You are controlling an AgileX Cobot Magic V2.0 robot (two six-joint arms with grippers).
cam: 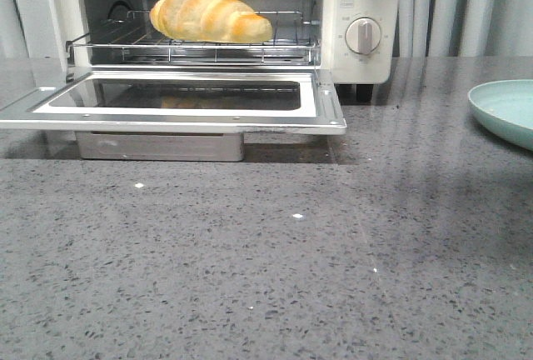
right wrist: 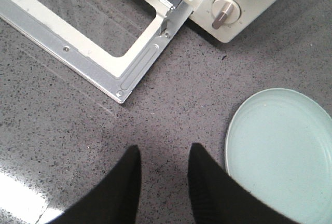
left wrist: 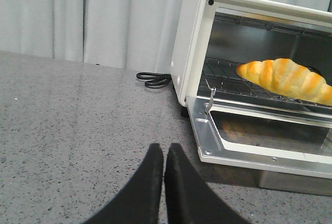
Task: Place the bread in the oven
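Observation:
The golden-yellow bread (cam: 210, 15) lies on the wire rack inside the cream-white oven (cam: 358, 10), whose glass door (cam: 183, 97) hangs open and flat. The left wrist view shows the bread (left wrist: 288, 79) on the rack too. My left gripper (left wrist: 164, 149) is shut and empty over the counter, left of the oven door. My right gripper (right wrist: 163, 151) is open and empty above the counter, between the door corner (right wrist: 122, 93) and a plate. Neither gripper shows in the front view.
A pale green plate (cam: 508, 110) sits at the right of the grey speckled counter, also in the right wrist view (right wrist: 282, 151). A black cable (left wrist: 153, 79) lies left of the oven. Pale curtains hang behind.

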